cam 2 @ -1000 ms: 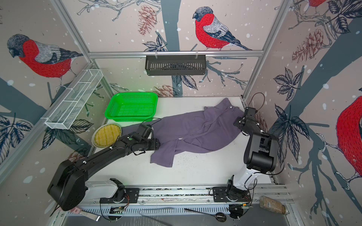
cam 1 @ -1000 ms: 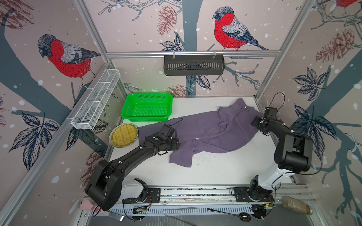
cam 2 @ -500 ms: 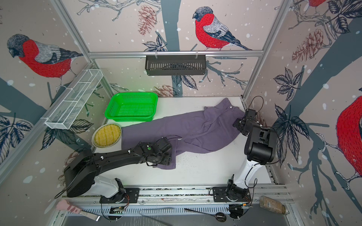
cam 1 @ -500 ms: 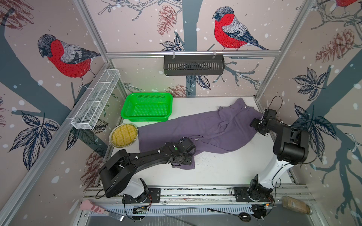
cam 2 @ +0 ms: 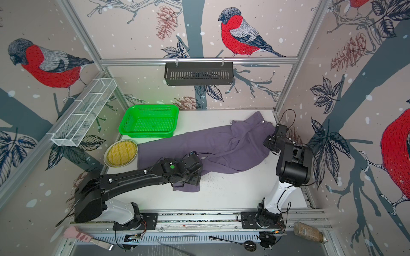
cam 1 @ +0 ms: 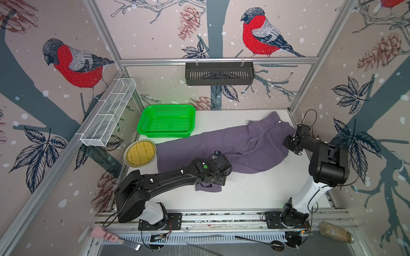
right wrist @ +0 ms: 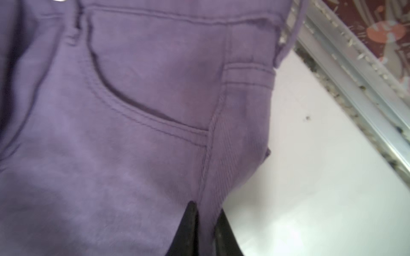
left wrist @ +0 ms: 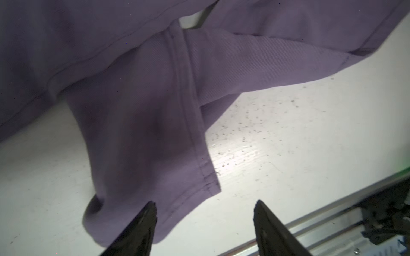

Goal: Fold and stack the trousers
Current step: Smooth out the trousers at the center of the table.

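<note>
Right wrist view is showing the right end effector point(right wrist: 206, 212) clenching on the trousers point(right wrist: 133, 133), its two dark fingers point(right wrist: 190, 221) pinching the cloth at the side seam just below the front pocket, close to the edge of the white surface point(right wrist: 310, 177). In both top views the trousers are lying spread out across the surface. The waist is pointing toward the far right corner with the pale button point(cam 1: 280, 121) facing up. One leg is running leftward, passing just beside the front wall of the green basket point(cam 1: 142, 130) and ending next to the yellow plate point(cam 1: 140, 153), while the other leg is bending toward the front edge. In the left wrist view the left end effector point(left wrist: 204, 208) is hanging released over that nearer leg's cuff, jaws wide apart, one finger above the hem and the other above bare surface, gripping nothing. By the look of it the task is sitting near its start. One grip is being taken at the hip, no fold is showing anywhere in the cloth, and the legs are lying splayed apart. Bringing the legs together, folding them up and setting the bundle down as a stack are all waiting to be done
</note>
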Motion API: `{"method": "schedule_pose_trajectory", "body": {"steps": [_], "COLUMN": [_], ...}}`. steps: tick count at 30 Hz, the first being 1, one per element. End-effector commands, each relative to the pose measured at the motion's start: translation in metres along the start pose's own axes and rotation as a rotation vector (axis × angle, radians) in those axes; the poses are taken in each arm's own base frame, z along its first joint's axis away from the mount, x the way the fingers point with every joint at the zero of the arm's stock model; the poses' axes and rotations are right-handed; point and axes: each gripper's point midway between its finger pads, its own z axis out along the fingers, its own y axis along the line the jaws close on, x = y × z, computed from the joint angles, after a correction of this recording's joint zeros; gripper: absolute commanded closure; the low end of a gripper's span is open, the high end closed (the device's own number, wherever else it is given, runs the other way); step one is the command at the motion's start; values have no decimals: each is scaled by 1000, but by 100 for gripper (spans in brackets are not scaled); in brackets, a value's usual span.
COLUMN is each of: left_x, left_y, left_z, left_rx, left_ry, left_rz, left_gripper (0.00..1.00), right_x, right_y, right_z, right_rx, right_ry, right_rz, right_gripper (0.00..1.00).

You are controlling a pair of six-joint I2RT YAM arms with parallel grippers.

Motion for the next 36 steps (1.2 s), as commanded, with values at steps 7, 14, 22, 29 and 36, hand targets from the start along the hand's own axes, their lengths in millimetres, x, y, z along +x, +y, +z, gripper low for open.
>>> {"method": "schedule_pose_trajectory", "body": {"steps": [7, 14, 22, 29, 36], "left_x": [28, 39, 50, 15, -10], "left_y": [8, 10, 26, 11, 73], "left_z": [60, 80, 91, 47, -19], "left_rx": [-126, -132, -210, -157, -160], "left_ry": [151, 184, 230, 133, 13], "left_rz": [50, 78, 107, 90, -133], "left_gripper": [50, 59, 82, 100, 100], "right_x": [17, 23, 21, 15, 15], "right_y": [-18, -20, -18, -16, -15], "right_z": [-27, -37, -46, -58, -60], "right_rx": [57, 56, 44, 39, 30], "right_ry": [-40, -57, -78, -108, -117], "right_rz": [33, 42, 44, 47, 62], "right_gripper": [88, 88, 88, 88, 88]}}
